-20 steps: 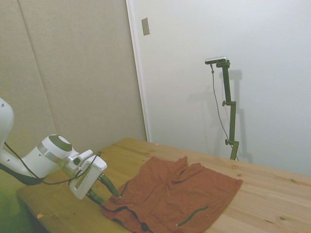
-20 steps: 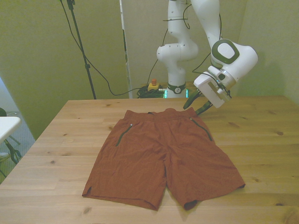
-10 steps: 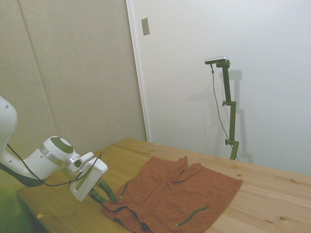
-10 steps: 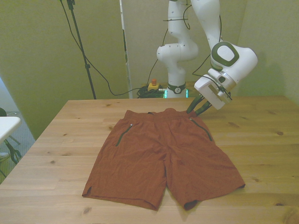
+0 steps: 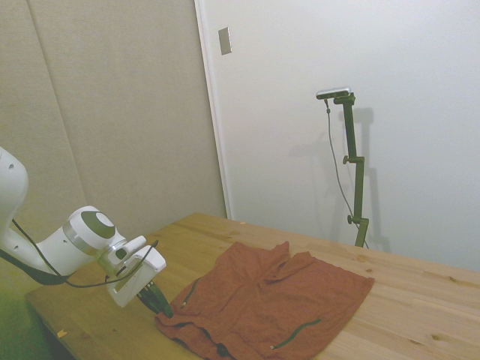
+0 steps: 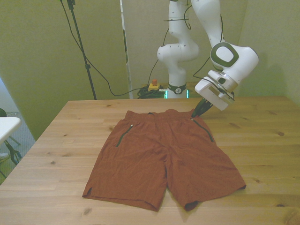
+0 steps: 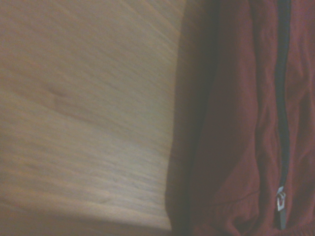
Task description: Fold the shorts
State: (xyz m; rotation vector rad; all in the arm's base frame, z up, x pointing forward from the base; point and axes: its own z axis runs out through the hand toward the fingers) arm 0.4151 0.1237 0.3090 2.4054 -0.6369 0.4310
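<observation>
The rust-red shorts (image 6: 164, 154) lie flat and spread on the wooden table (image 6: 70, 140), waistband toward the far edge and legs toward the near edge. In the side view the shorts (image 5: 270, 300) look wrinkled near the waistband. My gripper (image 6: 196, 113) is down at the waistband corner on the front view's right, its fingers drawn together on the fabric edge. The side view shows the gripper (image 5: 163, 308) at that same corner, low at the table. Up close, the wrist view shows the shorts (image 7: 236, 123) with a dark pocket zipper (image 7: 281, 98) beside bare wood.
Bare wood surrounds the shorts on all sides, with wide strips at the front view's left and right. A white object (image 6: 7, 126) stands off the table at the front view's left. Cables and a small red-topped device (image 6: 153, 86) sit behind the far edge.
The gripper has come down and in toward the waistband corner, and its fingers have gone from spread apart to together on the fabric. The shorts have barely shifted.
</observation>
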